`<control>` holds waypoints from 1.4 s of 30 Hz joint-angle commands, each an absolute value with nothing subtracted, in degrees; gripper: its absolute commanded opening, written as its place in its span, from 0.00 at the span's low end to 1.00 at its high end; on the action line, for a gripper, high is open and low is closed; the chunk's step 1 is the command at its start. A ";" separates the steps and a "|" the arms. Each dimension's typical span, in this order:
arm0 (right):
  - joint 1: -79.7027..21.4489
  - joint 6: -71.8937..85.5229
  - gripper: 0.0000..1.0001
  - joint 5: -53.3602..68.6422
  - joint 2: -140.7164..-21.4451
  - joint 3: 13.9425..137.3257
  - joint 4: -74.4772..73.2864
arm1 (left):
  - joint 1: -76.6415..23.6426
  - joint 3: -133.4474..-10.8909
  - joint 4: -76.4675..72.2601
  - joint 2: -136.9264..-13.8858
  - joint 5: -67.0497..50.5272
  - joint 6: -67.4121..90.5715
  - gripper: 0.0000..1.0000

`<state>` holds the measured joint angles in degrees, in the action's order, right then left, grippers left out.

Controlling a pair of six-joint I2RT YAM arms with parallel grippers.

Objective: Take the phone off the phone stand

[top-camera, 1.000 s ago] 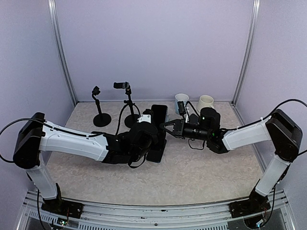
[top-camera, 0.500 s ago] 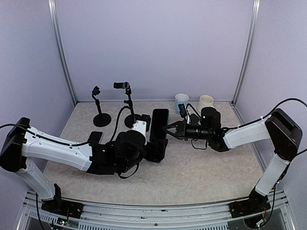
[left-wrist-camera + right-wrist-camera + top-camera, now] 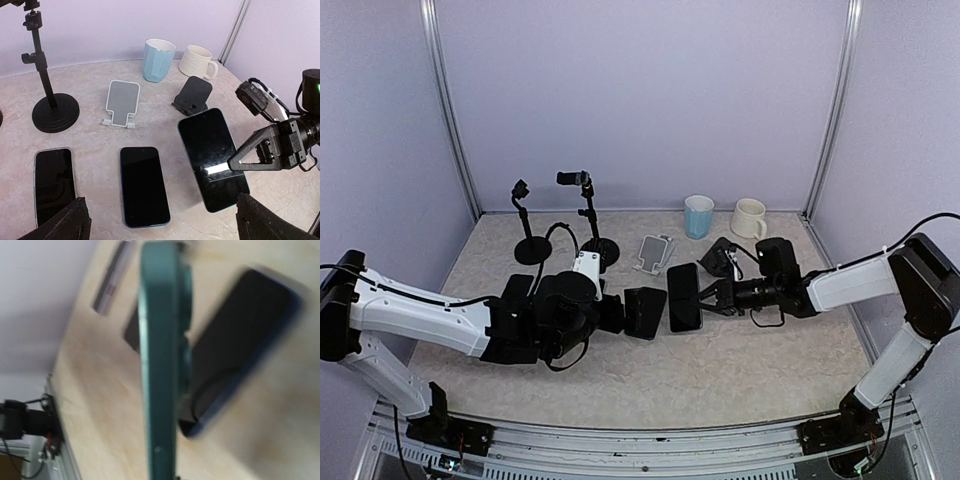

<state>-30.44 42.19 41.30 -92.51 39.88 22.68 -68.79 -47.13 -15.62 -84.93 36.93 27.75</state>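
The beige marbled tabletop (image 3: pixel 760 370) spreads under both my arms, which meet near its middle. My right gripper (image 3: pixel 227 167) is clamped narrow on one long edge of the dark-screened phone in a green case (image 3: pixel 210 150). I hold it off the surface, screen up and slightly tilted, in front of the white folding phone stand with a grey pad (image 3: pixel 122 102) and clear of it. My left gripper (image 3: pixel 161 210) hangs with its jaws spread wide and empty over a black-screened phone with a blue rim (image 3: pixel 144 185), which lies flat. A second flat black phone (image 3: pixel 52 182) lies to that one's left. Farther back are a black round-based pole stand (image 3: pixel 54 107) and a small black folding stand (image 3: pixel 194 95). At the rear, side by side, sit a pale blue cup (image 3: pixel 157 60) and a cream mug (image 3: pixel 197 61).
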 commanded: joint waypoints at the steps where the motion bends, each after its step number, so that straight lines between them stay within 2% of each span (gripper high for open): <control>1: -26.21 37.75 0.00 43.93 -88.78 36.79 17.80 | -67.87 -46.23 -16.61 -83.61 37.42 27.86 0.99; 10: -19.49 34.61 0.00 47.98 -89.81 33.90 15.12 | -67.68 -46.56 -15.73 -84.11 37.80 26.82 0.99; 30: -9.40 31.16 0.00 53.40 -98.13 36.82 12.87 | -68.55 -46.85 -14.44 -85.12 39.64 27.68 0.99; 36: -8.08 30.26 0.14 54.06 -100.68 37.95 12.33 | -68.50 -46.85 -13.84 -85.09 39.97 28.08 0.99; 42: -7.25 30.08 0.19 53.42 -100.51 38.14 12.24 | -68.55 -46.92 -13.70 -85.08 40.12 28.13 0.99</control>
<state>-8.16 31.33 53.39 -100.73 36.88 11.84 -68.25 -46.89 -14.46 -84.77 39.27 28.03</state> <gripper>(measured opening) 0.178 0.988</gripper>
